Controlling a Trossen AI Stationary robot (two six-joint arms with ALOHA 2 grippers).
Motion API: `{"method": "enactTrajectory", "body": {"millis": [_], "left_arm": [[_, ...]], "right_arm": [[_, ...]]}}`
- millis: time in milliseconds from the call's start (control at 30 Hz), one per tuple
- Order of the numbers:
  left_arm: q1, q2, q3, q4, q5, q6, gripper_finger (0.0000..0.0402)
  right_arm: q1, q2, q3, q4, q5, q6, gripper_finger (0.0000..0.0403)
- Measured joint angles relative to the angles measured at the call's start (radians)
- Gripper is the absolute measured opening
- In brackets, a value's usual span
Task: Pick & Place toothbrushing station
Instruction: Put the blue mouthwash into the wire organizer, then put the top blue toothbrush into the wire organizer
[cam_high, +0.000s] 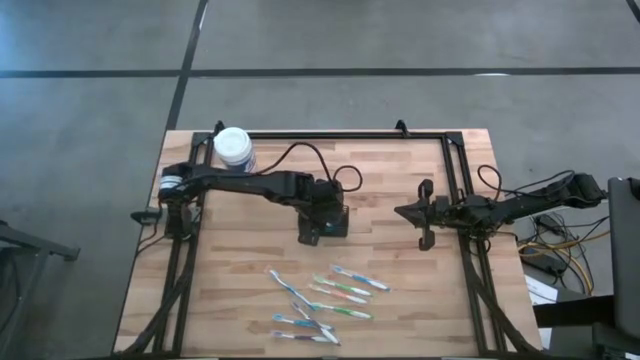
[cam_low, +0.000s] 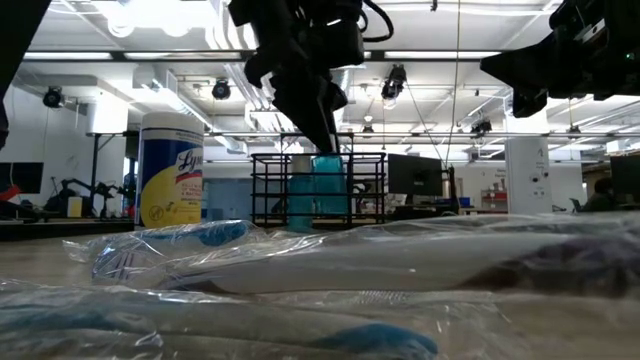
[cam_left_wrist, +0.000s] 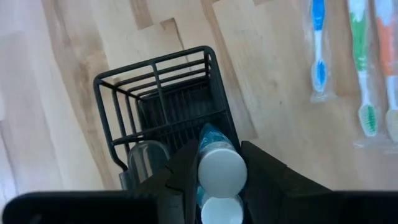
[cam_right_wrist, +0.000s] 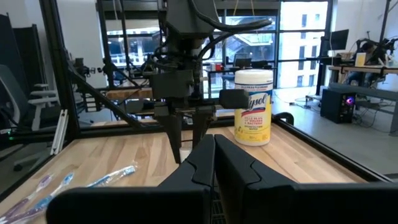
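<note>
The toothbrushing station, a black wire caddy (cam_high: 338, 226) (cam_left_wrist: 155, 93) (cam_low: 318, 190), stands on the wooden table near its middle. My left gripper (cam_high: 318, 222) (cam_left_wrist: 221, 163) (cam_low: 322, 135) hangs over it, tilted downward, shut on a teal tube with a white cap (cam_left_wrist: 221, 169). A second white cap (cam_left_wrist: 221, 211) shows farther back between the fingers. Teal shapes (cam_low: 316, 195) stand inside the caddy. My right gripper (cam_high: 402, 212) (cam_right_wrist: 213, 152) waits shut above the table's right side, pointing at the caddy. My left gripper pinches the teal tube just under its white cap (cam_left_wrist: 211, 140), one finger (cam_left_wrist: 183, 177) on each side. The fingers come from above, slanting down. The tube stands nearly upright, cap up, its lower end inside the caddy's near compartment; whether it touches the bottom is hidden.
Several wrapped toothbrushes (cam_high: 330, 295) (cam_left_wrist: 364, 74) lie scattered between the caddy and the table's near edge. A yellow wipes tub with a white lid (cam_high: 233, 148) (cam_low: 170, 170) (cam_right_wrist: 254, 106) stands at the far left corner. A black frame (cam_high: 455, 180) rims the table.
</note>
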Motion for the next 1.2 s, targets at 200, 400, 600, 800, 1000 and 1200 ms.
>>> {"method": "enactTrajectory", "body": {"millis": [200,400,600,800,1000,1200], "left_arm": [[0.000,0.022,0.005,0.007,0.003,0.018,0.0100],[0.000,0.023,0.005,0.009,0.002,0.019,0.0100],[0.001,0.032,-0.002,0.018,-0.007,0.019,0.0156],[0.001,0.027,-0.002,0.026,0.000,0.011,0.0192],[0.001,0.033,0.027,0.013,0.003,0.014,0.0191],[0.001,0.027,0.139,-0.076,0.000,0.017,0.0192]], "right_arm": [[0.000,0.000,0.000,-0.001,0.000,0.002,0.0008],[0.000,0.000,0.000,-0.001,0.000,0.002,0.0008],[0.000,0.000,0.000,-0.001,0.000,0.006,0.0008],[-0.001,0.000,0.000,-0.001,0.000,0.006,0.0008],[-0.001,0.001,0.000,-0.001,0.000,0.006,0.0008],[-0.001,0.001,0.000,0.000,0.000,0.006,0.0008]]}}
